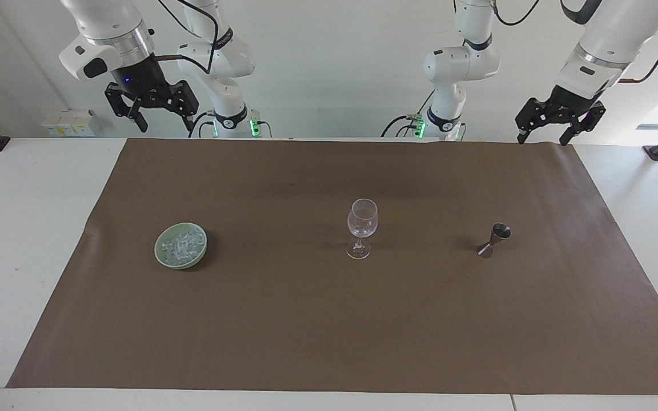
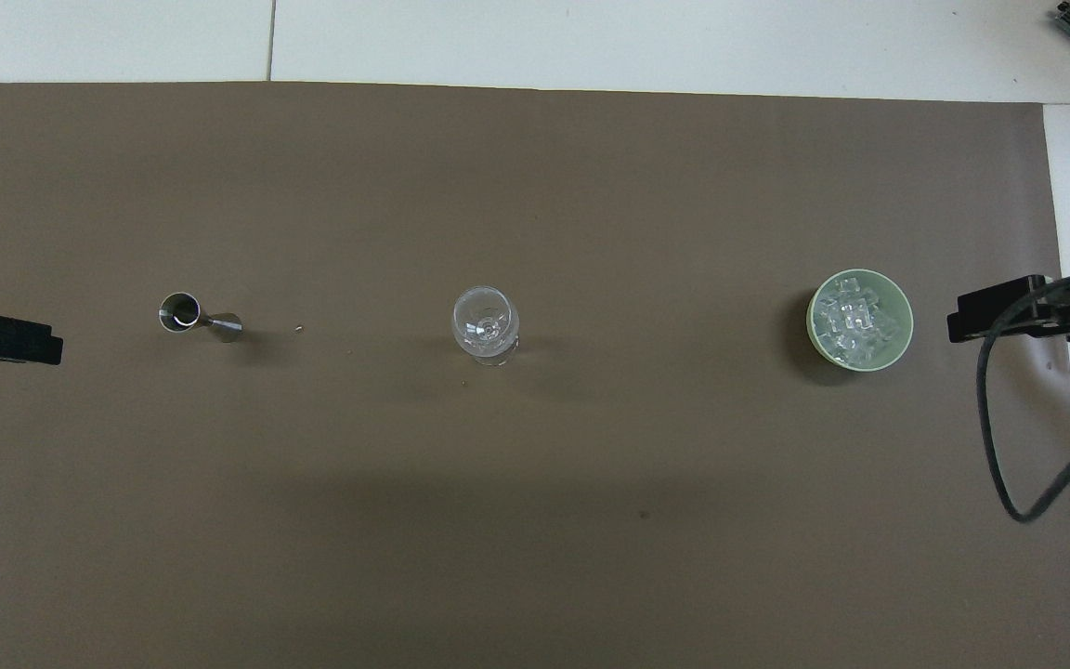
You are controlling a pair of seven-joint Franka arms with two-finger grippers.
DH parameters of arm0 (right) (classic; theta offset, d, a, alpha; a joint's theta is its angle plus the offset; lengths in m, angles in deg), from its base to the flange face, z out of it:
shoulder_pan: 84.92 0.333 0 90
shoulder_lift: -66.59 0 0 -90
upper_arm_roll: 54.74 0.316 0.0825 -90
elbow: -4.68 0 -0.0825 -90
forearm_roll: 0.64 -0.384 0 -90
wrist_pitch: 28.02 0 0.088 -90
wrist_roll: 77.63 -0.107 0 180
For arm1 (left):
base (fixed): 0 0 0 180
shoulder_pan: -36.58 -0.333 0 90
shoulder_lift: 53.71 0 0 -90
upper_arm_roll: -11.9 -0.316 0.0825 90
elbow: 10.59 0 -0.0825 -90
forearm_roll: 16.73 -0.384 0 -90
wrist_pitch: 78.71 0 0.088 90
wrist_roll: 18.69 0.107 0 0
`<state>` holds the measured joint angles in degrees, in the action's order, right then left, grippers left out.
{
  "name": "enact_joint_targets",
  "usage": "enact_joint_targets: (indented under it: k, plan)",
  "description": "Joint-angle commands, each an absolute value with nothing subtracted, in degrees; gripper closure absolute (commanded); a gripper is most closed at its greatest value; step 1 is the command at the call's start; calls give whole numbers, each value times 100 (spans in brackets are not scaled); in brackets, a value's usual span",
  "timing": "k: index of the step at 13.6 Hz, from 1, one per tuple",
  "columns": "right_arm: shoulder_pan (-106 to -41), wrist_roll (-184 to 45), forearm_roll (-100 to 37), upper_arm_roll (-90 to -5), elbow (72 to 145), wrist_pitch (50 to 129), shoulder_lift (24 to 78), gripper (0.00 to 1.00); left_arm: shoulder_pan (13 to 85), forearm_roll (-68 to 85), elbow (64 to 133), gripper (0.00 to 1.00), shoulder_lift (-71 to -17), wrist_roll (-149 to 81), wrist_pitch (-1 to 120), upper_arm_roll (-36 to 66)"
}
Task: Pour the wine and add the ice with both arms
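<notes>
1. The two white jointed arms hang raised at the robots' edge of the brown paper sheet (image 1: 329,319); left gripper (image 1: 545,130) and right gripper (image 1: 152,111) both spread wide, holding nothing.
2. The pale green round bowl (image 1: 160,257) holds the ice (image 1: 181,247), toward the right arm's end.
3. The empty clear wine glass (image 1: 361,225) stands mid-sheet; the small steel jigger (image 1: 494,240) stands toward the left arm's end.
4. Nothing seems begun; next, I'd guess, each gripper descends to its nearest item.

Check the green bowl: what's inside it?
The green bowl holds a heap of clear ice pieces filling most of it. The bowl's bottom under the heap is covered, so anything beneath cannot be seen.
</notes>
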<state>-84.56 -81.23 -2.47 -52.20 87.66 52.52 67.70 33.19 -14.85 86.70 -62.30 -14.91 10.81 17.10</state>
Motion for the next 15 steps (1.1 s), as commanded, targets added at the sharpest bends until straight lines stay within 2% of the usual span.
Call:
enact_joint_targets:
  k: [1, 6, 15]
  plan:
    - [-8439, -8062, -284, -5263, 8897, 5310, 6870, 0, 3350, -1427, 8908, 0, -6399, -1587, 1103, 1673]
    - [-8439, -8062, -284, -5263, 8897, 5310, 6870, 0, 3280, -1427, 9803, 0, -6811, -2061, 2041, 1665]
    - [-8439, -8062, -284, -5263, 8897, 5310, 6870, 0, 3271, -1418, 10244, 0, -6865, -3650, 2641, 1647]
